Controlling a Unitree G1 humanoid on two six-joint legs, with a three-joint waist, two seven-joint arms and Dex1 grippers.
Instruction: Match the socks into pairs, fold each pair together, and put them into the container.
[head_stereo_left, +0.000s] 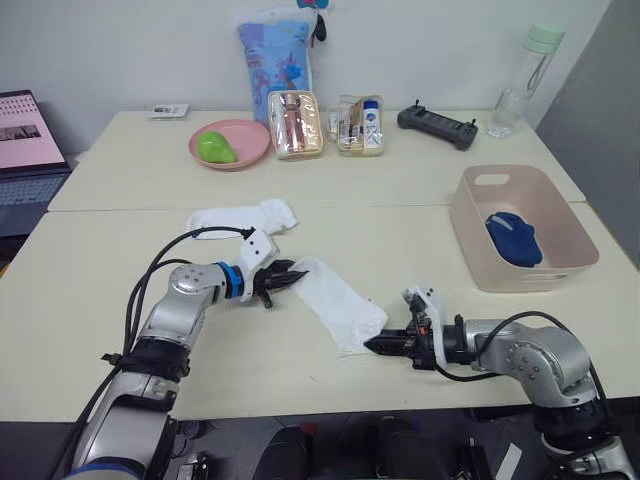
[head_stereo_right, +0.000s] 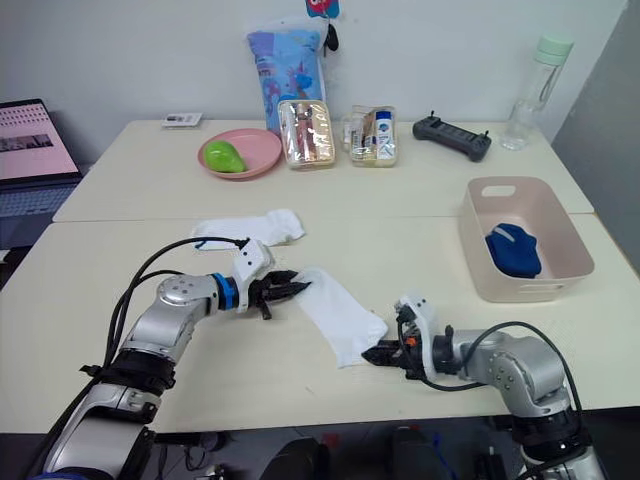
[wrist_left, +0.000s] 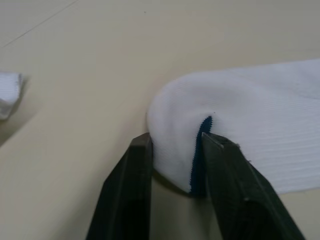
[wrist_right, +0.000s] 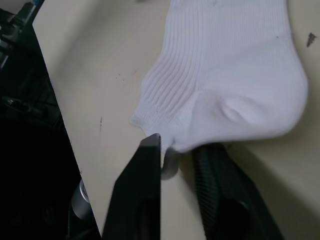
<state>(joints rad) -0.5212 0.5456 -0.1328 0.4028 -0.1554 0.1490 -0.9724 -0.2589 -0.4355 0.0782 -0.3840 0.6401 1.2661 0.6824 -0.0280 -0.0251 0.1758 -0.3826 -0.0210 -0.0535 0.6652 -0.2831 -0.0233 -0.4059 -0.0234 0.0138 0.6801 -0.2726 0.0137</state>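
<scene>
The pale pink container (head_stereo_left: 572, 233) stands on the right side of the bench (head_stereo_left: 90, 310), and a bundle of dark blue socks (head_stereo_left: 514, 238) already lies inside it, so part of the job looks done (how many blue socks are in that bundle cannot be told from here).

What is left in sight is the white pair. One white sock (head_stereo_left: 338, 304) lies stretched flat near the middle of the bench, running from the left gripper (head_stereo_left: 286, 276) down to the right gripper (head_stereo_left: 382, 345). The other white sock (head_stereo_left: 243, 216) lies a little farther back and to the left, apart from the first and untouched.

The left gripper is closing on one end of the stretched sock: in its wrist view the two black fingers (wrist_left: 131, 190) stand apart around the rounded end, where a dark blue seam shows. The right gripper is closing on the opposite end, with the ribbed edge of the sock not yet caught between its fingers (wrist_right: 145, 180).

By my judgement the white socks are not yet matched, since they lie separately. They are to be laid together, folded and carried right to the container.
</scene>
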